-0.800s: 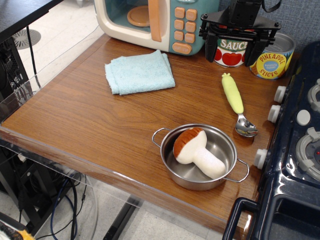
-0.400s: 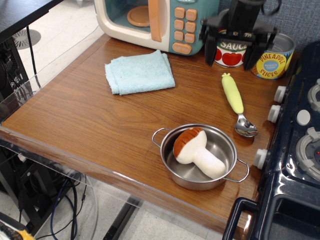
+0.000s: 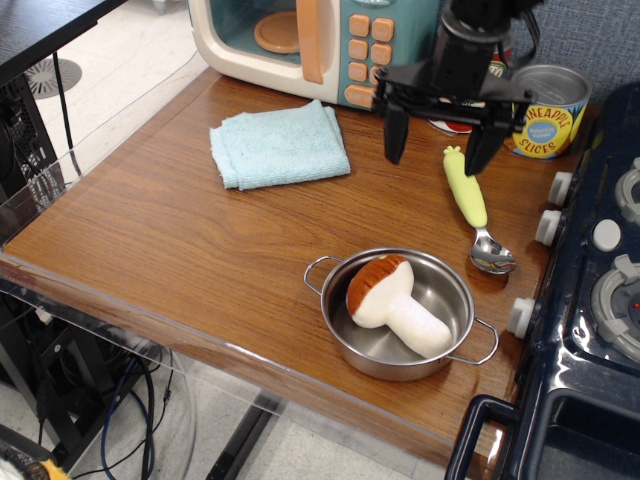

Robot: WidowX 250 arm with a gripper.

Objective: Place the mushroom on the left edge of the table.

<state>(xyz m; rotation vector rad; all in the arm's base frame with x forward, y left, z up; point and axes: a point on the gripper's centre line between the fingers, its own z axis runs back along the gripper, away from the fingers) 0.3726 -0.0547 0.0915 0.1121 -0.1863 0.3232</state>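
A folded light-blue cloth (image 3: 280, 145) lies toward the left of the brown wood-grain table (image 3: 150, 240), in front of a toy microwave (image 3: 310, 45). Further right, the mushroom (image 3: 395, 305), with its rounded reddish-brown cap and thick cream-white stem, lies tilted inside a small steel pot (image 3: 404, 313) near the front edge. Above and behind it the black gripper (image 3: 436, 150) hangs with its fingers spread wide, holding nothing, beside a yellow-green-handled spoon (image 3: 474, 206).

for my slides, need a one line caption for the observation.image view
Open gripper above the table, mushroom lying in a steel pot.
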